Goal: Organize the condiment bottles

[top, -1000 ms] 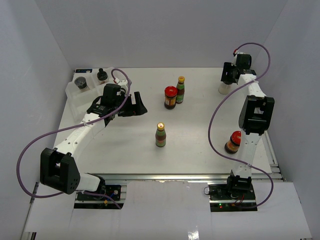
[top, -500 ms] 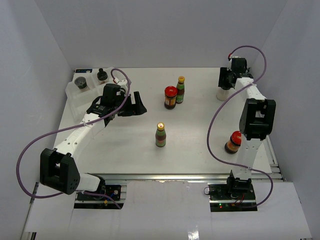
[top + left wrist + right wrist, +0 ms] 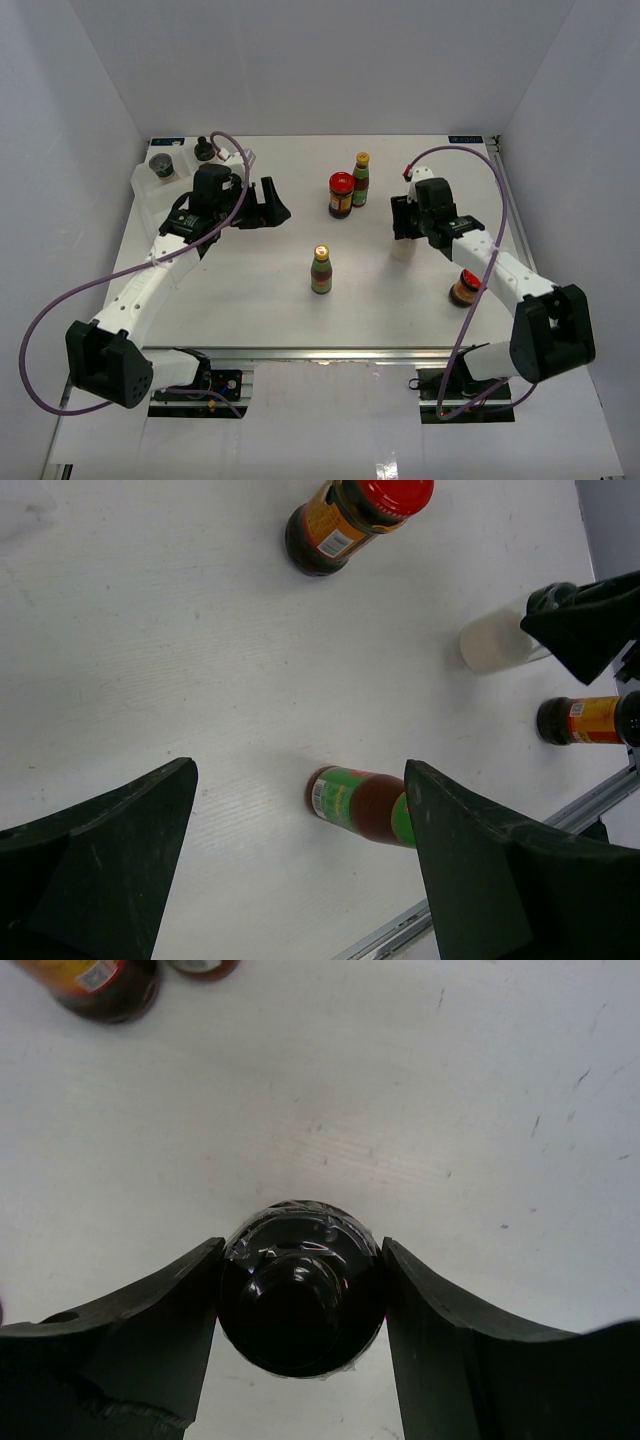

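— If trouble starts on the left, I'd expect it at the clear tray (image 3: pixel 145 202). A dark-lidded jar (image 3: pixel 161 165) and a black-capped shaker (image 3: pixel 205 150) stand close together in it, so another bottle lowered beside them could knock one over.
— And the left fingers (image 3: pixel 278 210)?
— Spread wide and holding nothing, above the tabletop (image 3: pixel 250 290) just right of the tray. Swung carelessly toward the middle, they could clip the back red-lidded jar (image 3: pixel 341 194), the yellow-capped bottle (image 3: pixel 361 178) just beside it, or the lone yellow-capped bottle (image 3: pixel 321 270) nearer the arm bases.
— Then the right side?
— The right fingers (image 3: pixel 130 1350) are closed on a clear shaker (image 3: pixel 403 245), right of centre, either on the tabletop or just above it; I can't tell which. If it's dragged rather than lifted, it may tip, and a round shape could twist in a two-sided pinch. The front red-lidded jar (image 3: pixel 465 285) sits just beside the right arm (image 3: pixel 490 265) and could get brushed.
— What does each camera add?
— Only the overhead view shows the tray and what's in it. The left wrist view shows the wide gap between its own fingers and how pale the clear shaker (image 3: pixel 495 642) is lower down, which the overhead view half hides. The right wrist view shows the black cap (image 3: pixel 300 1290) centred between the fingers, though not whether the base touches
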Action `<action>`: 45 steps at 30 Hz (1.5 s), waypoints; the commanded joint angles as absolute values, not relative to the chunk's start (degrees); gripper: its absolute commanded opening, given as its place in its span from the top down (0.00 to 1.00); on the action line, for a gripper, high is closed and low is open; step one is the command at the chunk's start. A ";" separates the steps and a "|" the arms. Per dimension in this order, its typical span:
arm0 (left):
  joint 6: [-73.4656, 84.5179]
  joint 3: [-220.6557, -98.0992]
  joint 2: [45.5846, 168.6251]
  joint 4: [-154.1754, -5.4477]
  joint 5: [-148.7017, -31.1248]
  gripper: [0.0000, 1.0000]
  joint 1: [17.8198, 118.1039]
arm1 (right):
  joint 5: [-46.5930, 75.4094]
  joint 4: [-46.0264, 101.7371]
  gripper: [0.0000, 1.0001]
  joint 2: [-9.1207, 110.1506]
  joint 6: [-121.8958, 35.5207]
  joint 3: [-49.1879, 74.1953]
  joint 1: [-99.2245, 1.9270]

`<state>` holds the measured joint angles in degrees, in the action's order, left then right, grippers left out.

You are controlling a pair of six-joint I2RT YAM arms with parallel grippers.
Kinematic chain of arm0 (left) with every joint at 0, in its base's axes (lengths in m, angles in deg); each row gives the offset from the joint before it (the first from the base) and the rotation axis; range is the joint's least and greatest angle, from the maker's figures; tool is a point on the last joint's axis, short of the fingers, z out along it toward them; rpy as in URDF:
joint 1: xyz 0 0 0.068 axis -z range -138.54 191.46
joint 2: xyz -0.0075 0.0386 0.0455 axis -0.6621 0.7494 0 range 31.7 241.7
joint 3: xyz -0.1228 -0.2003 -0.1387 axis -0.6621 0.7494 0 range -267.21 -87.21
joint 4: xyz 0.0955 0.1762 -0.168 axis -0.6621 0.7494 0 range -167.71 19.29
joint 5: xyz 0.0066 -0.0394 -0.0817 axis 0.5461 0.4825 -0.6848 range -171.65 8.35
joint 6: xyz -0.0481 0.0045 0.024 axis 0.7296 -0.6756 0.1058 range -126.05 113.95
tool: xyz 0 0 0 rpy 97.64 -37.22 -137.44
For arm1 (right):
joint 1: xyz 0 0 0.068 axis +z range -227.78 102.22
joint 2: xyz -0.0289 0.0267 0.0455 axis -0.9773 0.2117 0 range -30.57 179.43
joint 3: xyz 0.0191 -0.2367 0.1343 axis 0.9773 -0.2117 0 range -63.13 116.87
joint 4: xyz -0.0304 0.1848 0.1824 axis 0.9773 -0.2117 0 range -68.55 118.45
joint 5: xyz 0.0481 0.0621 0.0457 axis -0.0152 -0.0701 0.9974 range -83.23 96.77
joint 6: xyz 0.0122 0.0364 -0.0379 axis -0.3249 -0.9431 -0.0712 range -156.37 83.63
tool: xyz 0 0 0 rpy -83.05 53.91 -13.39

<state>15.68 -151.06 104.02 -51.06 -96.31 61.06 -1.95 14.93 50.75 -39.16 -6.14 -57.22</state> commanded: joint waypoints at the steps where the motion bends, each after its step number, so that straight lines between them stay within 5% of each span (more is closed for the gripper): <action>1: 14.65 -153.83 98.94 -48.86 -98.52 0.05 60.97 | -2.42 23.17 0.66 39.74 -43.40 -13.75 -52.82; 16: 13.18 -158.78 96.94 -45.35 -104.32 0.06 61.16 | -9.73 27.05 0.65 30.59 -47.89 -29.68 -38.63; 28: 9.92 -166.52 103.40 -41.04 -103.18 0.06 64.90 | -14.31 25.42 0.02 28.84 -48.26 -28.12 -36.81; 45: 4.74 -185.41 125.35 -31.57 -84.72 0.05 90.06 | -21.91 1.47 0.10 11.35 -46.46 -6.40 -36.80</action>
<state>7.49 -181.52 121.23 -35.41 -90.82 84.47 -17.98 7.71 17.59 -47.70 -10.96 -37.11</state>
